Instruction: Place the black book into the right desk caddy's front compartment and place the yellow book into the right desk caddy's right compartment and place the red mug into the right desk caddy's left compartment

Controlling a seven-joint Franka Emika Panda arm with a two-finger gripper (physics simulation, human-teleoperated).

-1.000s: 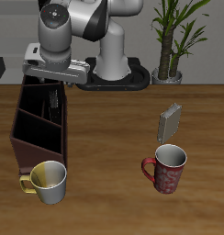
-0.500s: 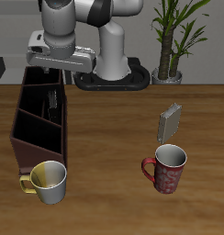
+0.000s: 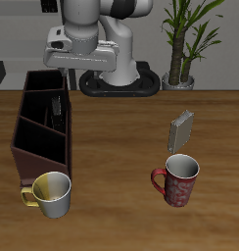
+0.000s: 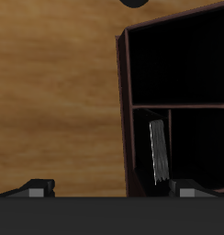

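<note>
black hardback book (image 4: 159,152) was seen upright in the long dark brown wooden caddy's (image 3: 33,147) middle section; tool (image 4: 109,189) was released, empty.

You're looking at a wooden table (image 3: 117,167) carrying the dark caddy (image 3: 41,132) along one side, a yellow-cream mug (image 3: 50,194) just off its front end, the red mug (image 3: 177,180) well apart near the front edge, and the yellow book (image 3: 182,128) upright behind it.
</note>
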